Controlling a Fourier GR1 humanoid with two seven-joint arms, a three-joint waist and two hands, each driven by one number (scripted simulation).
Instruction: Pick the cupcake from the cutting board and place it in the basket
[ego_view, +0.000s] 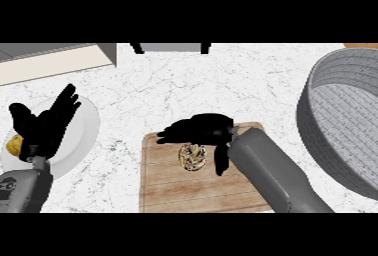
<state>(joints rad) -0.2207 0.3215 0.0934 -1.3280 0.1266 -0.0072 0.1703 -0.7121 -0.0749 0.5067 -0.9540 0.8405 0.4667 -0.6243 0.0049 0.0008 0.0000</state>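
The cupcake (193, 156), brown with a speckled top, stands on the wooden cutting board (170, 185) near its far edge. My right hand (201, 128) hovers just behind and over it. Its fingers (171, 135) stretch to the left and its thumb (221, 162) hangs down at the cupcake's right side. The hand is open, and the cupcake shows in the gap between thumb and fingers. The grey basket (325, 100) stands at the right edge of the view. My left hand (44, 125) rests open at the far left, fingers up.
A white plate (83, 125) lies under my left hand, with a yellow round food item (13, 145) on its left side. A beige block (52, 62) sits at the back left, and a dark-legged object (171, 47) at the back centre.
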